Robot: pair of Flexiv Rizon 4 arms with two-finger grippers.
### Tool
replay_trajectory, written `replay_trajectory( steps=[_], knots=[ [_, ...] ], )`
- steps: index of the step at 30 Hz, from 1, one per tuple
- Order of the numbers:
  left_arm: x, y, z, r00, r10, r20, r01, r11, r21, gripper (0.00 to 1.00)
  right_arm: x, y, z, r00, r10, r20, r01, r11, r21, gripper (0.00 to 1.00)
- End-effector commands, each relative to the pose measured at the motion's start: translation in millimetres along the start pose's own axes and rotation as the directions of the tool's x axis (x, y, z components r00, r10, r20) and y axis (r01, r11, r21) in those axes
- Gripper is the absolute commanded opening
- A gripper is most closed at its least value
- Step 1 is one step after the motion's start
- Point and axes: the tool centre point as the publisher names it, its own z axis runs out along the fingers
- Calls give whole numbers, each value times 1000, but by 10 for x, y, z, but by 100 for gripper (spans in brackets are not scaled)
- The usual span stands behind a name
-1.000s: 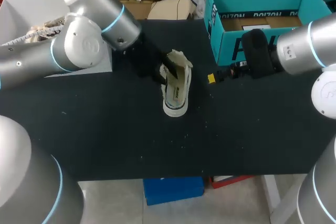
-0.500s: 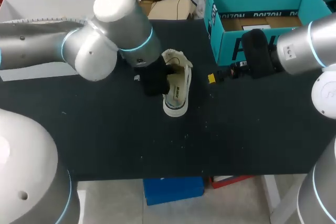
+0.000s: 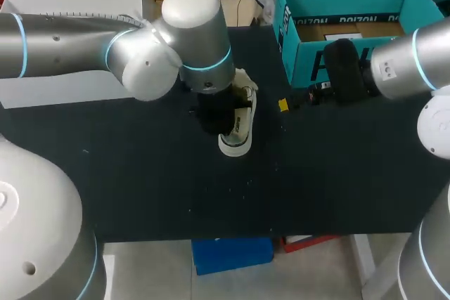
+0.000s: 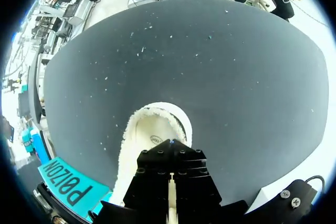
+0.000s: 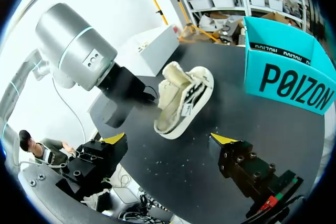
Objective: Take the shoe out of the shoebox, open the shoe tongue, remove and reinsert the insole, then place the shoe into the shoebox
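Cream shoe (image 3: pixel 238 130): on table (image 3: pixel 140 173)
Left gripper (image 4: pixel 170 190): over shoe — shut
Right gripper (image 5: pixel 169 140): spread wide — empty

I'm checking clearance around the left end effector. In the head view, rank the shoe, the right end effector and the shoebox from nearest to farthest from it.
1. Shoe, directly under the left end effector.
2. Right end effector, off to the right, open.
3. Shoebox, farther right and back, beyond the right end effector.
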Motion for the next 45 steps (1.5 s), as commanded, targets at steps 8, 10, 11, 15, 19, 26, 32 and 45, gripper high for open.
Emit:
replay_trajectory(
  steps=[8,10,11,15,19,26,32,45],
  knots=[
    [-69,83,-24,994,-29,101,27,1000,16,0,10,9,9,1000,1,4,-1,1000,2,100],
    [-92,147,-218,961,-87,262,72,995,64,0,10,9,9,1000,1,4,-1,1000,2,100],
    [-99,189,-321,936,-112,335,92,993,75,0,10,9,9,1000,1,4,-1,1000,2,100],
    [-77,389,-697,779,-228,584,169,973,155,0,10,9,9,1000,1,4,-1,1000,2,100],
    [-38,585,-951,616,-320,720,248,946,209,0,10,9,9,1000,1,4,-1,1000,2,100],
    [4,938,-1110,440,-415,796,402,884,239,0,10,9,9,1000,1,4,-1,1000,2,100],
    [-40,1210,-1103,451,-458,766,530,828,183,0,10,9,9,1000,1,4,-1,1000,2,100],
    [-384,1530,-829,615,-405,676,454,884,117,0,10,9,9,1000,1,4,-1,1000,2,100]
  ],
)
